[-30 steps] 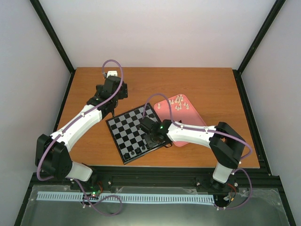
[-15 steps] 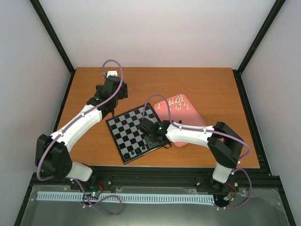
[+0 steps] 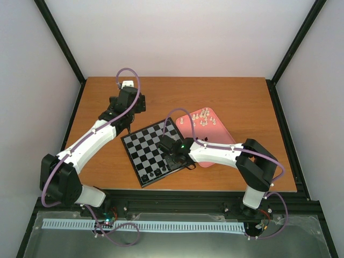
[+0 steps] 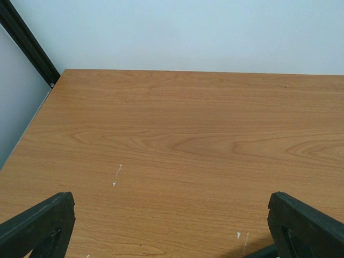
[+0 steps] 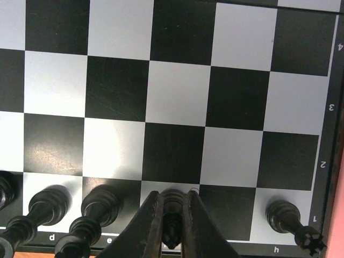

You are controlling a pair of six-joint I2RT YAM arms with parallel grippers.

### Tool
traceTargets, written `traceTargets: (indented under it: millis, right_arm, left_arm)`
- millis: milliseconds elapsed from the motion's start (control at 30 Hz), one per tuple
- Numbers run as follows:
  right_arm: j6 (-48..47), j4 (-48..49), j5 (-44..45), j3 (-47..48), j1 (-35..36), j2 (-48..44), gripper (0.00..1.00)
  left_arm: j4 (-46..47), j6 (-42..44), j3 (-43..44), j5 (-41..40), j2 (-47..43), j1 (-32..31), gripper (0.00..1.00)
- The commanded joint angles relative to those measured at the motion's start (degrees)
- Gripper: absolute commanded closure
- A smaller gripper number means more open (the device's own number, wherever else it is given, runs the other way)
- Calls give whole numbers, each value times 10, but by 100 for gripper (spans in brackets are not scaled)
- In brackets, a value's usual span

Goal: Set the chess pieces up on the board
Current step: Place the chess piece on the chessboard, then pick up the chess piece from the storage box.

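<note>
Right end effector [image 5: 172,201] clamps a black piece [image 5: 172,231] at the board's [image 5: 177,91] edge, shown only by wrist view; left end effector [image 4: 172,221] spread. Tray [image 3: 217,130] holds white pieces [image 3: 203,115].

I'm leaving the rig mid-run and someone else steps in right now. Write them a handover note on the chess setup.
Left gripper: open, over the bare wooden table, holding nothing.
Right gripper: shut on a small black chess piece at the near-edge row of the black-and-grey checked chessboard.
Done: several black pieces stand in that row; one square beside the held piece is empty.
Left: set down the held piece, finish black's side, then move the cream-white pieces, which sit in the pink rounded tray beside the board; none seen on it.
</note>
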Motion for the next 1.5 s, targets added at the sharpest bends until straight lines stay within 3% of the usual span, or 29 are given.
traceTargets:
  millis: [0, 733, 833, 1133, 1300, 1467]
  right_arm:
    - [5, 10, -9, -4, 8, -2, 93]
    - [8, 3, 7, -7, 15, 0, 83]
    - [5, 5, 7, -6, 18, -2, 75]
    - [12, -10, 37, -4, 20, -32, 65]
    - [15, -21, 70, -3, 19, -75, 46]
    - [26, -49, 119, -14, 3, -110, 42]
  left_arm:
    - [13, 4, 18, 1, -15, -5, 0]
    - [13, 2, 15, 4, -18, -5, 0]
    - [13, 2, 16, 4, -18, -5, 0]
    - [13, 3, 17, 4, -18, -5, 0]
    - [13, 4, 18, 6, -17, -5, 0]
    - [13, 4, 20, 6, -16, -5, 0]
